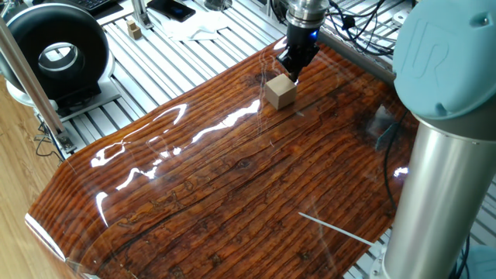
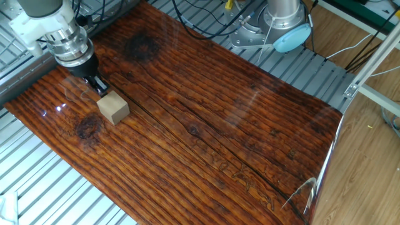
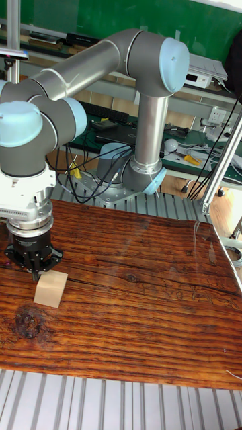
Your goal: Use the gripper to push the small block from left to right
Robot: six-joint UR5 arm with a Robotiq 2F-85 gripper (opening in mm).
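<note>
From the tall fixed view, the nearest thing is the ribbed metal bench in front of the glossy wooden tabletop (image 3: 134, 322), dark reddish grain with a round knot near its left front corner. Just behind that knot sits the small block (image 3: 51, 288), a plain tan cube resting flat on the tabletop, toward the left end and well apart from the right edge. Right behind the block and touching its upper back face is the gripper (image 3: 36, 272), black fingers pointing straight down under a silver wrist. The fingertips look drawn close together, with nothing held between them, pressed against the block's side rather than around it.

In the other fixed view the block (image 2: 113, 109) lies just beside the gripper (image 2: 99, 84), on the side toward the middle of the tabletop (image 2: 219, 125). In one fixed view the gripper (image 1: 290, 72) meets the block (image 1: 280, 91) at its far top edge, a blue light glowing on the wrist above.

Farther back, beyond the tabletop, the arm's base (image 3: 138, 175) stands on a ribbed metal bench with cables around it.
</note>
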